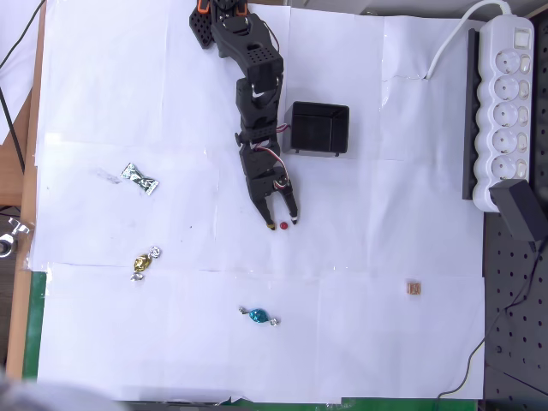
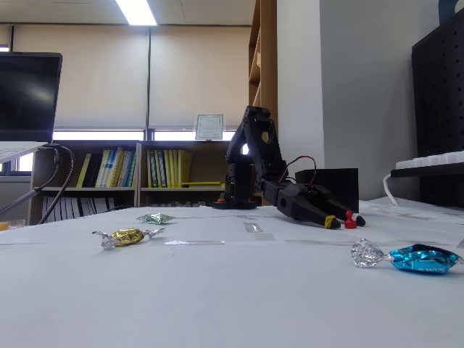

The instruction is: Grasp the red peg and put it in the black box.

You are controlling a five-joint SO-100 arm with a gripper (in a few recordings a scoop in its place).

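Centrally in the overhead view, the black box [image 1: 319,128] sits just right of the black arm [image 1: 255,86], above frame middle. Below it the gripper [image 1: 282,223] reaches down the frame, its two fingers spread apart and closed on nothing. The red peg [image 1: 283,226] lies on the white table [image 1: 385,342] between the fingertips. In the fixed view the peg [image 2: 350,220] stands by the lowered fingertips [image 2: 330,221], right of centre.

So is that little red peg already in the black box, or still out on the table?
Out. The red peg lies on the white table, between the open pincer fingertips, well apart from the black box, whose inside looks empty from overhead.
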